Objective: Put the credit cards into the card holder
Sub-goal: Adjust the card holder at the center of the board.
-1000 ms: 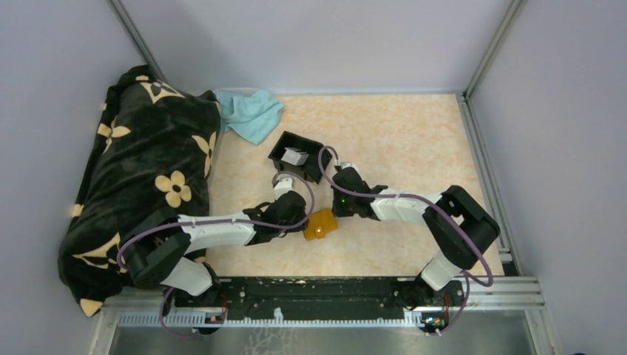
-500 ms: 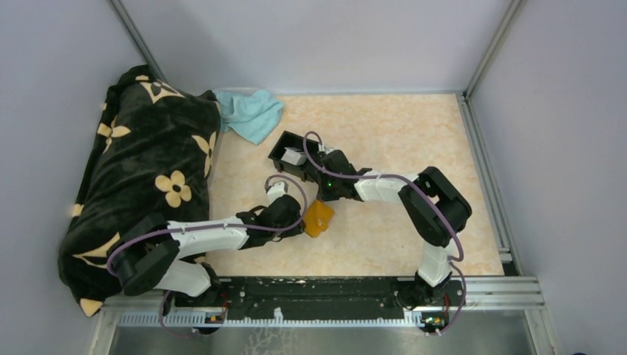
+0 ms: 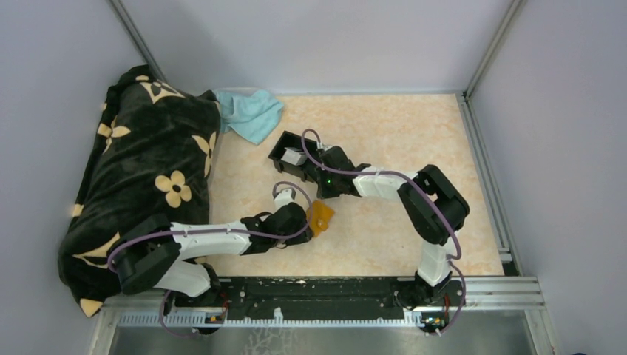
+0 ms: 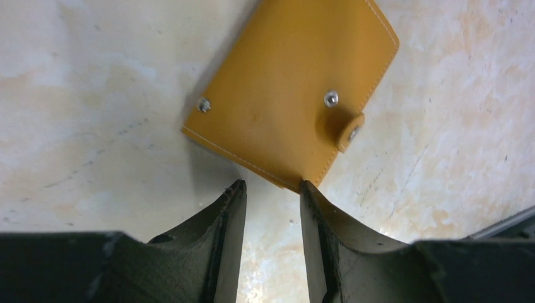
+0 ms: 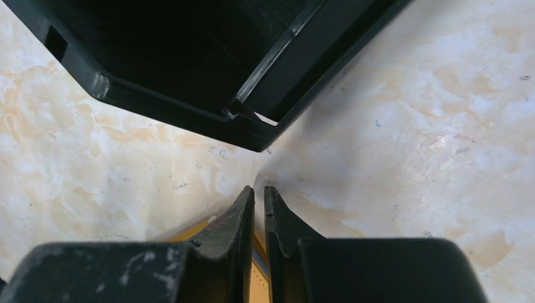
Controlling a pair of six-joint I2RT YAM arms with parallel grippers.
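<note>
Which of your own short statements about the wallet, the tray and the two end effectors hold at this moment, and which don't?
1. The card holder lies flat on the table, outer face up. True.
2. The left end effector clamps the card holder. False: its jaws stand open at the holder's near edge, with nothing between them.
3. A pale card lies in the black tray. True.
4. The right end effector carries a card. False: its jaws are nearly together and empty, beside a corner of the tray.
5. The blue cloth covers the tray. False: it lies apart from the tray, toward the far left.
</note>
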